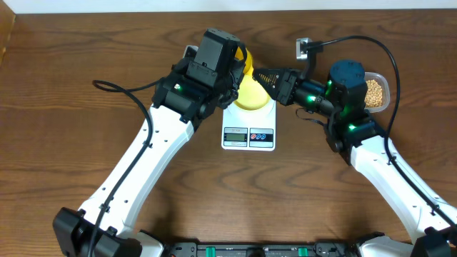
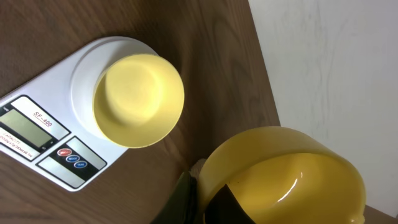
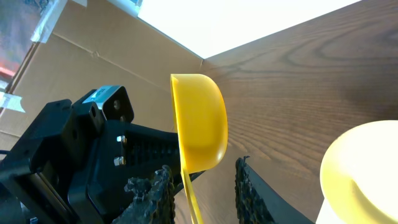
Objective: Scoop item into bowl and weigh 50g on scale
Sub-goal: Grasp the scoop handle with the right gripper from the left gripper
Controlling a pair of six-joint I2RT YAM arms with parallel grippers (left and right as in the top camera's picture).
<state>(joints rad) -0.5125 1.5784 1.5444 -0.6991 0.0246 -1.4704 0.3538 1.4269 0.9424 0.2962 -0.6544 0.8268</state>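
The pale-yellow bowl (image 1: pixel 251 96) stands upright on the white scale (image 1: pixel 248 137); it also shows in the left wrist view (image 2: pixel 138 99) and the right wrist view (image 3: pixel 367 168). My left gripper (image 1: pixel 238 68) is shut on the rim of the yellow scoop (image 2: pixel 286 174), one finger outside and one inside its cup (image 2: pixel 211 196). The scoop (image 3: pixel 199 124) hangs above the table behind the scale. My right gripper (image 3: pixel 202 180) is open, its fingers on either side of the scoop's thin handle; in the overhead view it (image 1: pixel 263 77) points left. The beans (image 1: pixel 375 91) lie in the clear tub at the right.
The clear tub (image 1: pixel 386 102) stands at the far right behind my right arm. A small grey camera (image 1: pixel 303 48) with a black cable is mounted on my right arm. The scale's display and buttons (image 2: pixel 37 127) face the front. The table's back edge meets a pale wall (image 2: pixel 336 56).
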